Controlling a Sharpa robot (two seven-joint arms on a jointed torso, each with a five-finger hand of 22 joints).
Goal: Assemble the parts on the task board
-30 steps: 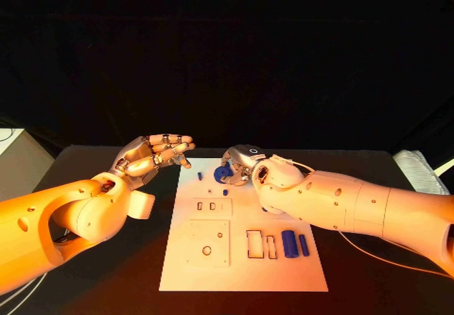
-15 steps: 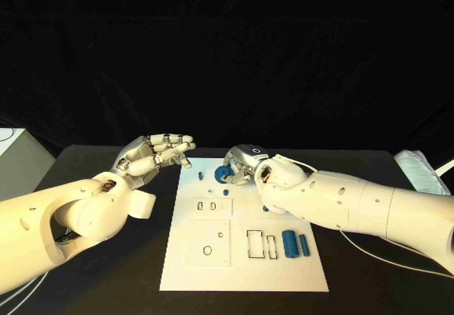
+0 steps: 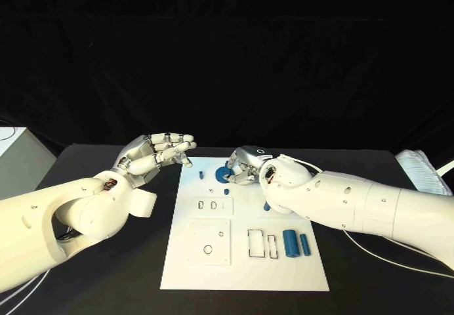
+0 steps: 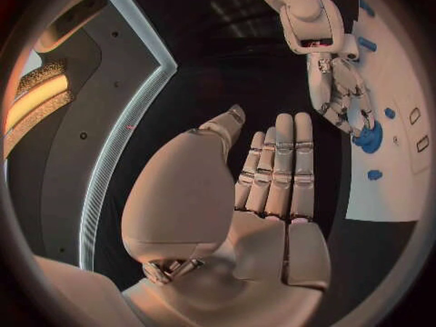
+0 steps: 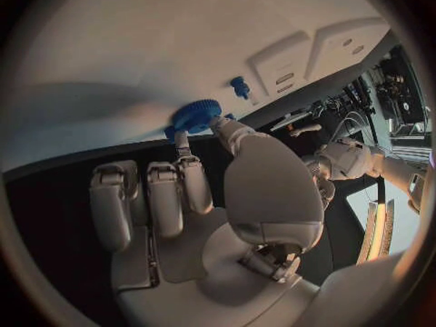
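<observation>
A blue gear (image 3: pixel 223 174) sits at the far end of the task board (image 3: pixel 244 275), and the right hand (image 3: pixel 250 165) pinches it between thumb and a fingertip, its other fingers (image 5: pixel 150 196) lying side by side just off the board's far edge. Beside the gear stand two small blue pegs (image 3: pixel 201 175). Nearer on the board lie two blue cylinders (image 3: pixel 290 239). The left hand (image 3: pixel 156 152) hovers off the board's left far corner, fingers extended and close together, holding nothing.

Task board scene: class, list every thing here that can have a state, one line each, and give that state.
left hand: raised beside the board, fingers close together, holding nothing.
right hand: fingertips touching the blue gear.
blue gear: at the task board's far end.
two blue cylinders: lying flat, side by side.
task board: flat on the table.
</observation>
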